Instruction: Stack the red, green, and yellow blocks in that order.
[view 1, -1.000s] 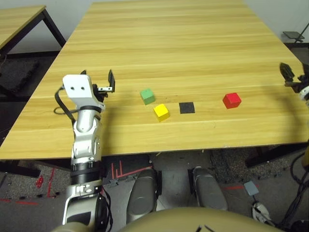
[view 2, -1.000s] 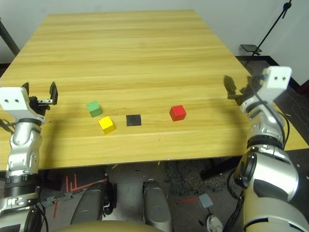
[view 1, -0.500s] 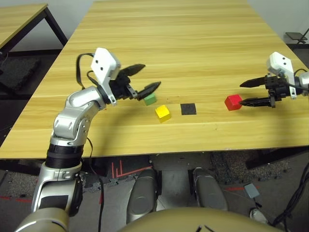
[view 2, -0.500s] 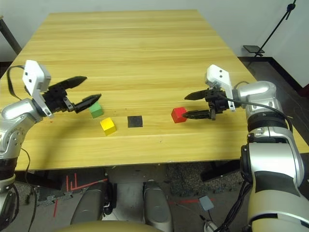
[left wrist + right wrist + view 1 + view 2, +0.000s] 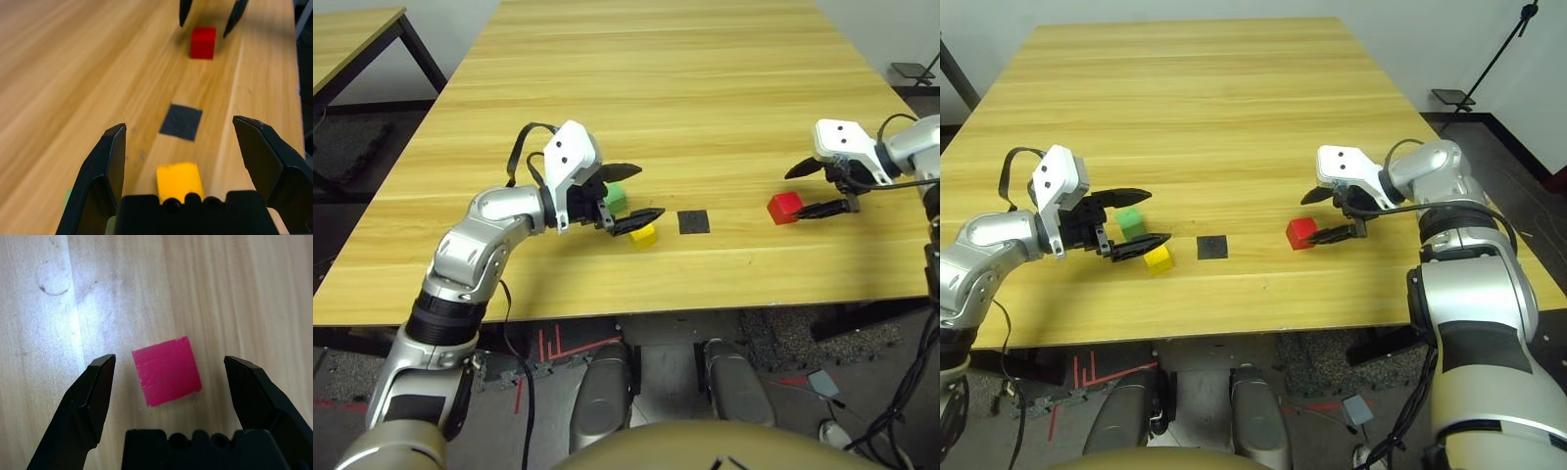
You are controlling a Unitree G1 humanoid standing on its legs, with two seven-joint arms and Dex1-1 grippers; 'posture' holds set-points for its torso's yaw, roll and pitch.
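Note:
The red block (image 5: 784, 207) lies on the table's right side, and my right gripper (image 5: 808, 188) hangs open just above it. In the right wrist view the red block (image 5: 167, 370) sits between the spread fingers (image 5: 93, 391), touching neither. The green block (image 5: 615, 199) and the yellow block (image 5: 644, 235) lie close together left of centre. My left gripper (image 5: 631, 193) is open over these two. The left wrist view has the yellow block (image 5: 179, 180) between its fingers (image 5: 105, 166), with the red block (image 5: 203, 42) farther off.
A flat black square patch (image 5: 692, 221) lies on the wooden table (image 5: 705, 88) between the yellow and red blocks. The table's front edge runs just below the blocks. A second table (image 5: 352, 39) stands at the far left.
Both arms have moved inward. My left gripper has gone right to hover over the green and yellow blocks. My right gripper has shifted left over the red block. No block has moved.

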